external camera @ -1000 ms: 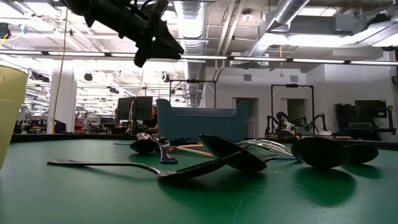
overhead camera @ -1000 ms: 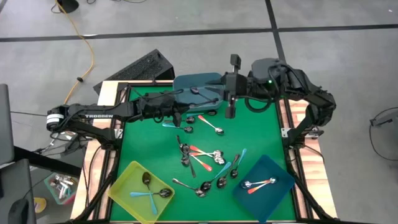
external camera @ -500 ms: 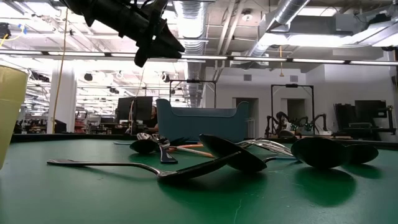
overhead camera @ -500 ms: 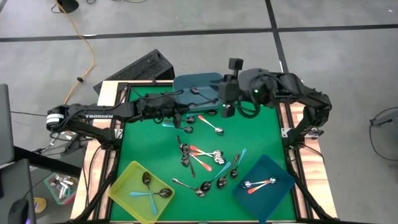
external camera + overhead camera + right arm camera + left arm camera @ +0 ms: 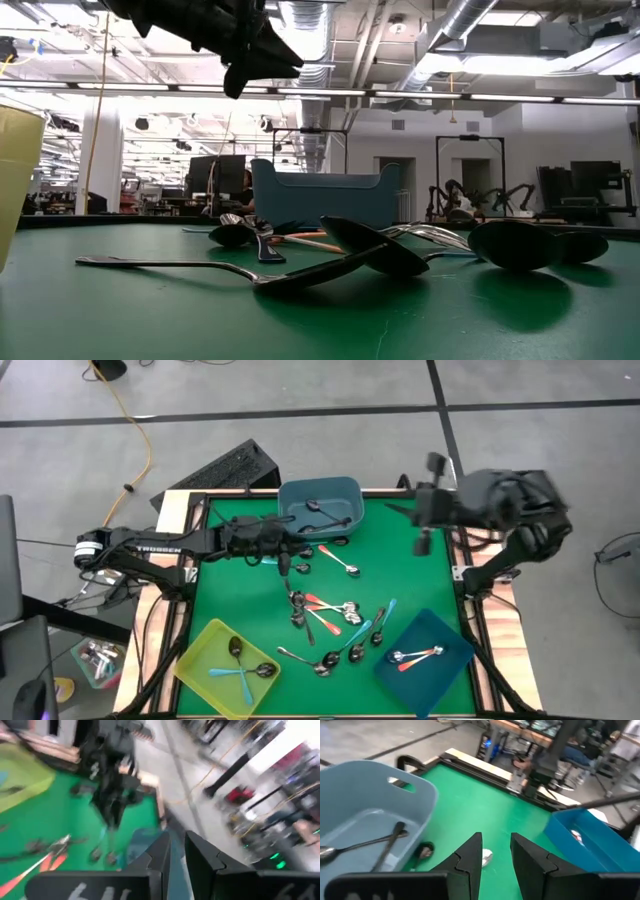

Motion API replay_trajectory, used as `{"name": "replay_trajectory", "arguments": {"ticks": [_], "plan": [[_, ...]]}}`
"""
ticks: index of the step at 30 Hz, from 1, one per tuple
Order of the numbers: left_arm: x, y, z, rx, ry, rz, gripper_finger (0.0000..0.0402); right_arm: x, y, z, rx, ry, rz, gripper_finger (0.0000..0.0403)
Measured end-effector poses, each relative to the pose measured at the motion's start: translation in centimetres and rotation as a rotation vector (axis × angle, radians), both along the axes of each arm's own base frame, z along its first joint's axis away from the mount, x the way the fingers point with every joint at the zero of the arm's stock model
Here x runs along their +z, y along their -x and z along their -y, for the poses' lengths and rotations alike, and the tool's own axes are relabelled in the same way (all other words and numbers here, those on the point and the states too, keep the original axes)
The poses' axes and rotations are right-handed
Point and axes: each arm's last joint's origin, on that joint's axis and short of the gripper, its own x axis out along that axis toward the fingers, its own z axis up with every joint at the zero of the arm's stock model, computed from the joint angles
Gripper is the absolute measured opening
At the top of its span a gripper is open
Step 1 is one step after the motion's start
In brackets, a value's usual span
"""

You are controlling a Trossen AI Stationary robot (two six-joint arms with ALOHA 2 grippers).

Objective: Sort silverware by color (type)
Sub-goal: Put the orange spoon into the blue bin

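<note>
on the green table (image 5: 420, 590), viewed from above, the left gripper (image 5: 285, 563) reaches in from the left arm and hangs above the mat just in front of the grey-blue bin (image 5: 320, 508), its two fingers (image 5: 470, 857) parted by a narrow gap with nothing between them, as the left wrist view confirms; in the low view the same gripper (image 5: 245, 65) shows dark near the ceiling line, clear of the table. the right gripper (image 5: 420, 543) is raised at the table's right rim, near the far right corner, its fingers (image 5: 160, 855) close together with a slim gap and no object seen between them. the silverware (image 5: 325, 615) lies mostly in a loose cluster at the table's middle, teal, orange-red and dark-handled spoons crossing one another; a few spoons lie apart near the grey-blue bin. sorted pieces: two dark spoons (image 5: 325, 512) inside the grey-blue bin, also visible in the left wrist view (image 5: 370, 845); teal-handled spoons (image 5: 240, 665) in the yellow bin (image 5: 200, 650) at the near left; an orange-red-handled spoon (image 5: 415, 656) in the dark blue bin (image 5: 450, 635) at the near right. low view: dark spoons (image 5: 330, 255) overlap in the foreground, grey-blue bin (image 5: 325, 195) behind
</note>
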Motion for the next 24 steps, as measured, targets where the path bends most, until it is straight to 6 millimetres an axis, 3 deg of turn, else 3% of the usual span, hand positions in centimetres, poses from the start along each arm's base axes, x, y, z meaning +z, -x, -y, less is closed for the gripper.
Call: {"name": "replay_trajectory", "arguments": {"ticks": [4,8,14,24], "plan": [[0.0,0.0,0.4,-0.03,0.006,-0.003,0.0087,0.2,3.7,-0.1,-0.028,-0.143,0.023,0.008],[0.0,-0.1,0.4,-0.039,-0.007,-0.002,0.0087,-0.1,6.0,-0.3,-0.044,-0.253,0.016,0.008],[0.0,-0.1,0.4,-0.046,-0.01,0.001,0.0087,-0.8,6.8,-1.4,0.008,-0.298,-0.001,0.008],[0.0,-0.1,0.5,-0.082,-0.051,-0.008,0.0086,-7.0,6.9,-2.5,-0.077,-0.365,-0.083,0.008]]}}
